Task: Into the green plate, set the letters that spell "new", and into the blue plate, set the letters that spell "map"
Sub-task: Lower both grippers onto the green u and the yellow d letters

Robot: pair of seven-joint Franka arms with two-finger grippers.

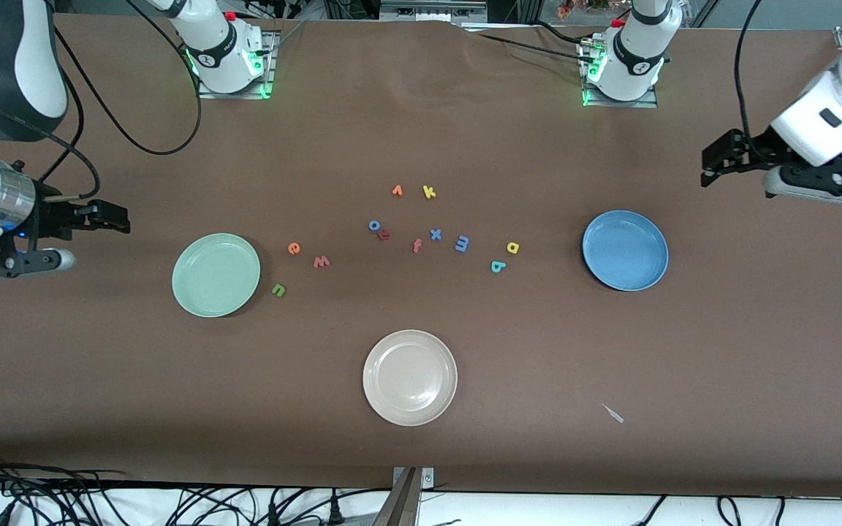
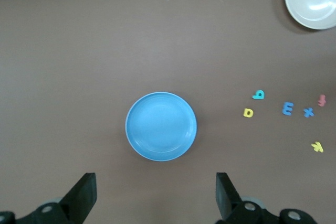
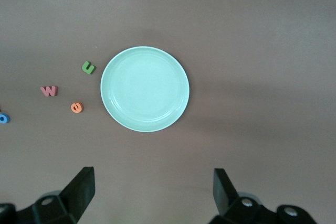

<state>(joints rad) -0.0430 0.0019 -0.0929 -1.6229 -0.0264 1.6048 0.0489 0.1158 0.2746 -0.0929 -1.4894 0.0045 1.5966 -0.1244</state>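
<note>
Front view: a brown worktop (image 1: 421,131) is seen with three plates and a scatter of foam letters. The green plate (image 1: 216,275) lies toward the right arm's end, the blue plate (image 1: 625,250) toward the left arm's end, and a cream-white plate (image 1: 410,377) sits between them, nearer the camera. The orange e (image 1: 294,248), salmon-red w (image 1: 321,261) and green n (image 1: 279,290) are grouped just beside the green plate, none on it. The light-blue m (image 1: 462,243), yellow a (image 1: 512,248) and teal p (image 1: 498,267) are spread near the blue plate, all on the bare worktop. The left pincer (image 1: 713,164) is held in the air over the worktop's edge at its own end, and the right pincer (image 1: 110,218) likewise at its end.

Left wrist view: the left pincer (image 2: 156,195) is shown with its fingers (image 2: 84,192) wide apart and nothing between them, above the blue plate (image 2: 160,126). The a (image 2: 248,112), p (image 2: 258,95) and m (image 2: 287,108) are seen off to one side.

Right wrist view: the right pincer (image 3: 154,191) is shown spread wide and unloaded over the green plate (image 3: 145,88), which carries nothing. The n (image 3: 88,67), w (image 3: 49,91) and e (image 3: 76,107) lie close beside its rim.
</note>
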